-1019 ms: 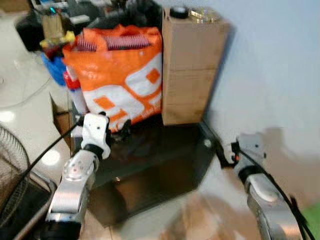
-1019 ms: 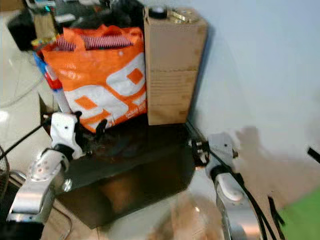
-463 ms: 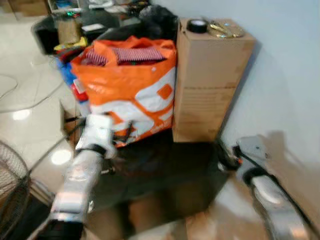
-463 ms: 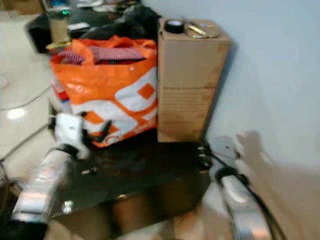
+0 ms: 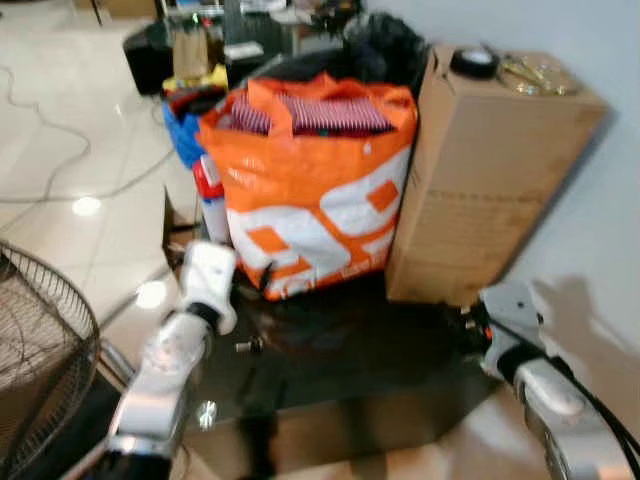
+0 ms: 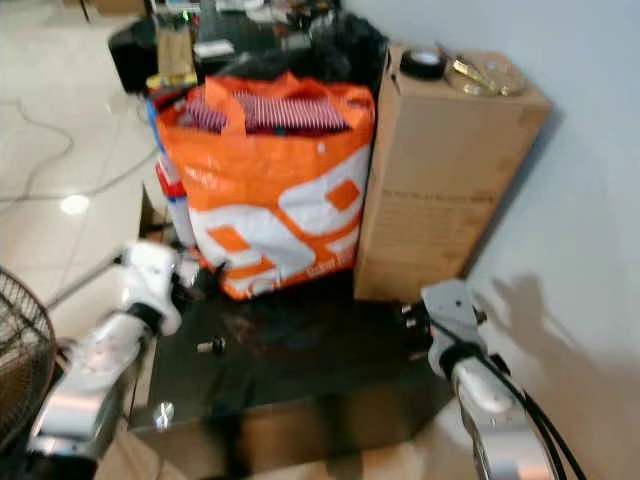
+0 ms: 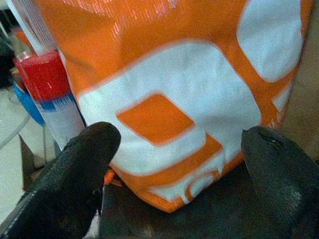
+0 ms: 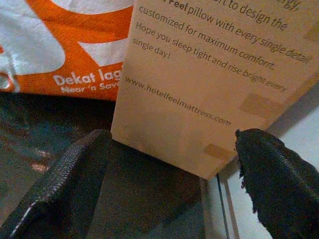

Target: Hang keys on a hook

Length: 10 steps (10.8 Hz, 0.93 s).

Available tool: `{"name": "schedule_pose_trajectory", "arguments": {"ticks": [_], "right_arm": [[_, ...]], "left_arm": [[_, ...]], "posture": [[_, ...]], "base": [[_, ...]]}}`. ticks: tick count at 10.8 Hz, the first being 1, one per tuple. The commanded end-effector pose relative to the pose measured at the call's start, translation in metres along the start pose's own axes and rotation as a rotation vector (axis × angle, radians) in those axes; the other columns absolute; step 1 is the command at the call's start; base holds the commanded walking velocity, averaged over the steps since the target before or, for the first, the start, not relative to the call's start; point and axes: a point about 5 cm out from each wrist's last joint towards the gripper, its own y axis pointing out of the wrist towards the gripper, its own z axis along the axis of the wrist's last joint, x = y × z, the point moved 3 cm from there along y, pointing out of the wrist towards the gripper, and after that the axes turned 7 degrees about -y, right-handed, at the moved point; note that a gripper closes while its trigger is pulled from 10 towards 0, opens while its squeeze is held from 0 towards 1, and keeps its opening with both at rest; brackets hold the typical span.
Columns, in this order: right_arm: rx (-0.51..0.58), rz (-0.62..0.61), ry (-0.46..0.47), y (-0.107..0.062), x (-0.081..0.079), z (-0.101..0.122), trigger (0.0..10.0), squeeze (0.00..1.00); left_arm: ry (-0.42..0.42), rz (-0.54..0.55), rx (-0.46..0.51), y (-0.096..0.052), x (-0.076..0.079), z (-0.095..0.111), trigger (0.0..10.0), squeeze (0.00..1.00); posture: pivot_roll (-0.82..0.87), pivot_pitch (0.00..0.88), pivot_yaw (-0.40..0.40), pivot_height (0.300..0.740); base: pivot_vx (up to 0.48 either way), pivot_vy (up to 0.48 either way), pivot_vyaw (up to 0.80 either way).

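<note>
A bunch of gold-coloured keys (image 5: 535,72) lies on top of a tall cardboard box (image 5: 480,190), beside a black tape roll (image 5: 473,62). My left gripper (image 7: 179,164) is open and empty, low over the dark glass table (image 5: 350,350), pointing at the foot of an orange and white bag (image 5: 315,190). My right gripper (image 8: 174,174) is open too, with nothing between its fingers, and faces the bottom corner of the cardboard box (image 8: 199,99). Both grippers are well below the keys.
A small metal piece (image 5: 245,346) lies on the glass table near my left arm. A wire fan guard (image 5: 40,340) stands at the far left. Clutter and a red-capped bottle (image 7: 47,89) sit behind the bag. A pale wall (image 5: 610,220) runs along the right.
The whole picture has shifted as the camera moved, bringing the box top and keys more into view. Both arms keep about the same pose over the table, grippers still open.
</note>
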Motion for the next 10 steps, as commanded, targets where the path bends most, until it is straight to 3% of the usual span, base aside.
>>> {"name": "schedule_pose_trajectory", "arguments": {"ticks": [1, 2, 3, 4, 5, 7, 10], "right_arm": [[-0.003, 0.032, -0.026, -0.002, 0.000, 0.000, 10.0, 0.00], [0.002, 0.076, -0.056, -0.002, -0.002, 0.002, 10.0, 0.00], [0.009, 0.113, -0.076, -0.001, -0.005, 0.004, 10.0, 0.00], [0.019, 0.162, -0.109, -0.002, -0.010, 0.007, 10.0, 0.00], [0.027, 0.202, -0.125, -0.005, -0.013, 0.008, 10.0, 0.00], [0.018, 0.206, -0.118, -0.008, -0.012, 0.006, 10.0, 0.00], [0.040, 0.389, -0.046, -0.017, -0.044, 0.008, 10.0, 0.00]], "left_arm": [[-0.001, -0.016, -0.122, 0.001, -0.005, -0.019, 10.0, 0.00], [0.023, -0.110, -0.243, 0.006, -0.002, -0.039, 10.0, 0.00], [0.054, -0.158, -0.291, 0.010, -0.003, -0.047, 10.0, 0.26], [0.025, -0.150, -0.310, 0.013, -0.011, -0.048, 10.0, 1.00], [-0.095, -0.186, -0.278, 0.009, -0.013, -0.040, 10.0, 1.00], [-0.090, -0.207, -0.338, -0.001, -0.022, -0.053, 10.0, 1.00], [0.050, -0.220, -0.494, -0.004, -0.033, -0.091, 10.0, 1.00]], "posture": [[-0.08, 0.000, -0.019, 0.740], [-0.08, 0.000, -0.021, 0.740], [-0.09, 0.000, -0.016, 0.740], [-0.12, 0.000, 0.009, 0.740], [-0.12, 0.000, 0.006, 0.740], [-0.12, 0.000, -0.003, 0.740], [-0.13, 0.000, -0.023, 0.740]], "base": [[0.000, 0.000, 0.00], [0.000, 0.000, 0.00], [0.000, 0.000, 0.00], [0.000, 0.000, 0.00], [0.000, 0.000, 0.00], [0.000, 0.000, 0.00], [0.000, 0.000, 0.00]]}}
